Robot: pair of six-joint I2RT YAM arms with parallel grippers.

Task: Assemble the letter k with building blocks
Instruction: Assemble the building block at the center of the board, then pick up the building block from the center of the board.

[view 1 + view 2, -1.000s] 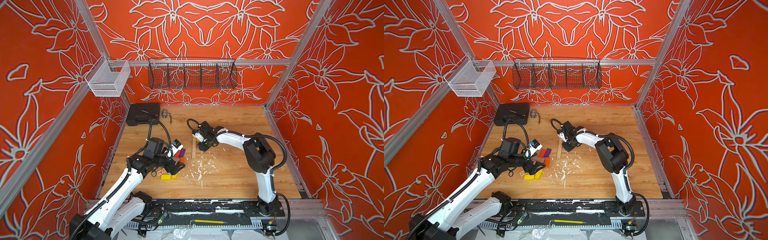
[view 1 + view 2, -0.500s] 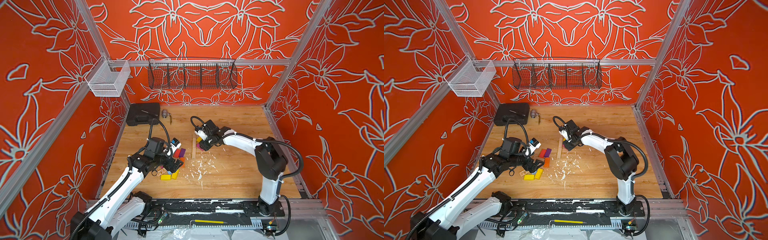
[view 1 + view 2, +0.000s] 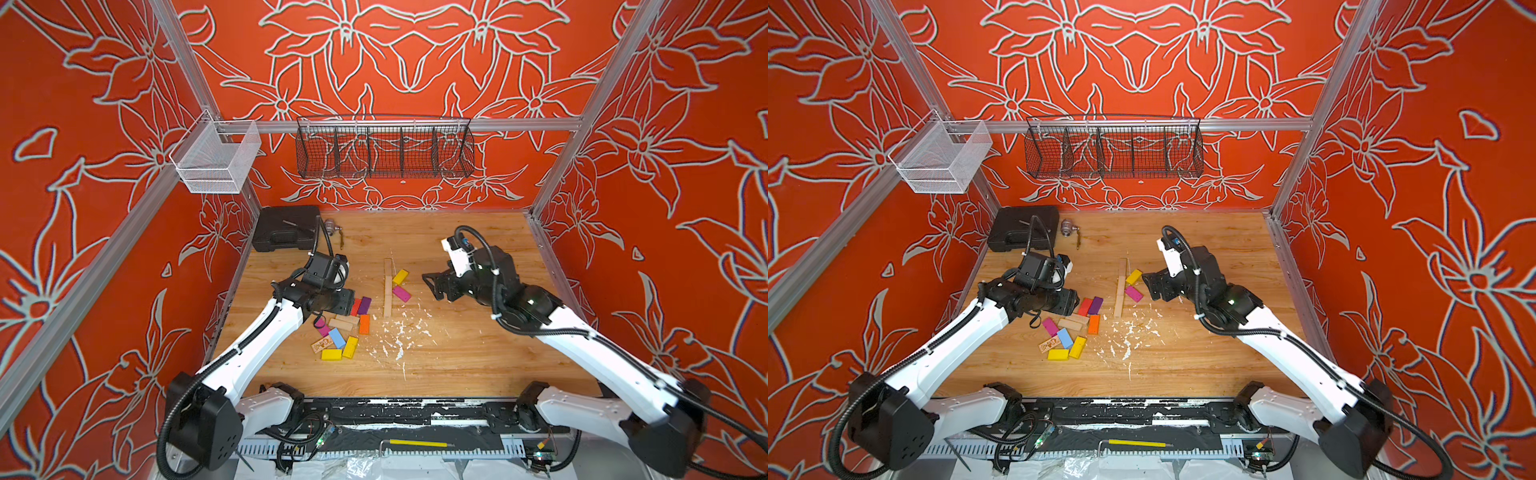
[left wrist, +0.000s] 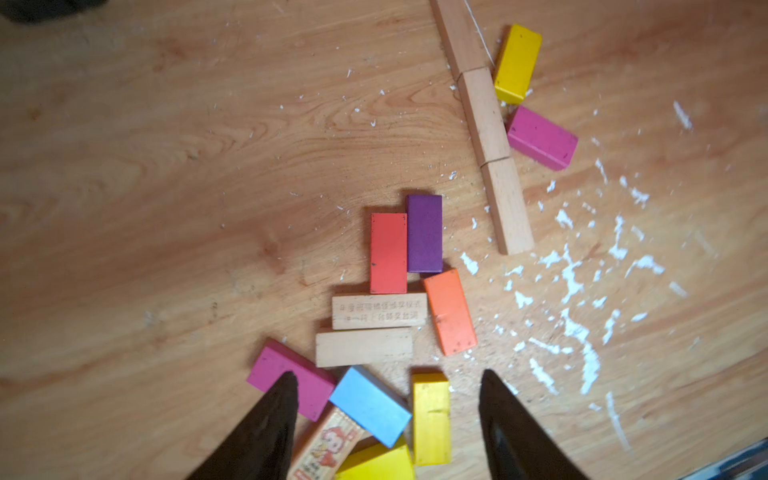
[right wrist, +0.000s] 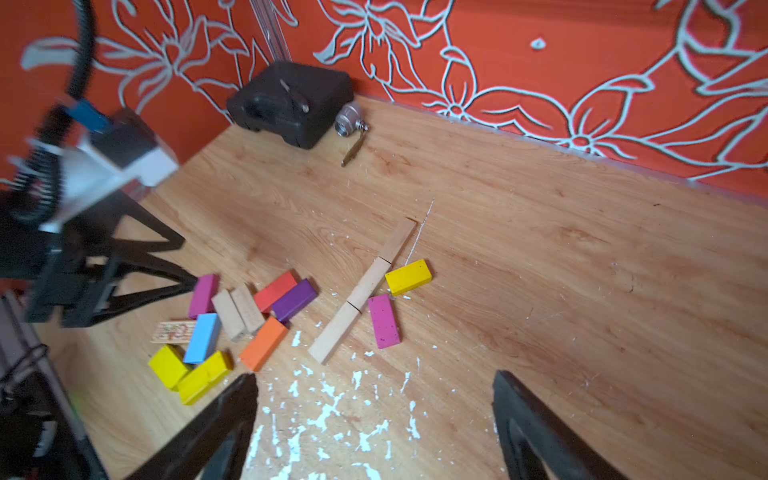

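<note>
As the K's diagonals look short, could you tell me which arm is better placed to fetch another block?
Left, probably: the left pincer hangs open directly over the loose pile, by the light blue block. The right pincer, also open, sits beyond the stem, farther away.

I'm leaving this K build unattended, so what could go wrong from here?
1. The left end effector hovers over a tight pile; closing there may catch the blue block and its neighbours together.
2. The yellow arm and magenta arm lie loose against the spine; the open right end effector nearby could nudge them.
</note>
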